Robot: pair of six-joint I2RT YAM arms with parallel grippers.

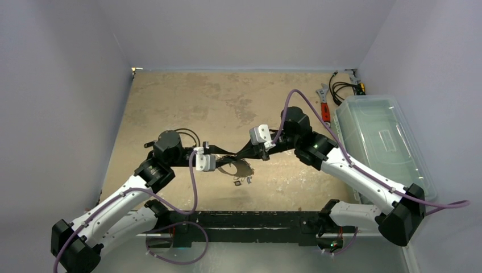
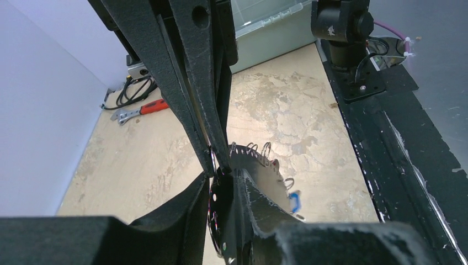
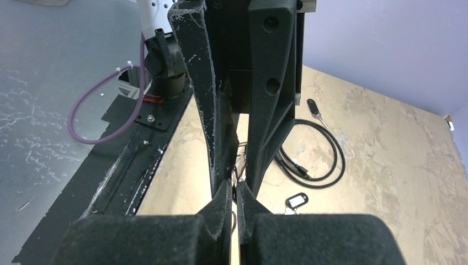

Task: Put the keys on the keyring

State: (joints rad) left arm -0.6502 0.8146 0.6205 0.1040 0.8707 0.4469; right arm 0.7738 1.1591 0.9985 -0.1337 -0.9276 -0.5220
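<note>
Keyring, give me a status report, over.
Left gripper closing on keyring. Right gripper shut beside it, load unclear. Loose keys lying nearby. Nothing blocking.

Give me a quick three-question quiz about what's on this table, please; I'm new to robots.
1. True or false: the red-handled wrench lies inside the clear bin.
2. The left pincer is closing on: A) the keyring B) a cable C) the wrench.
3. Fill in: the key tag beside the keyring in the left wrist view is ____.
Key: 1 false; 2 A; 3 blue.
</note>
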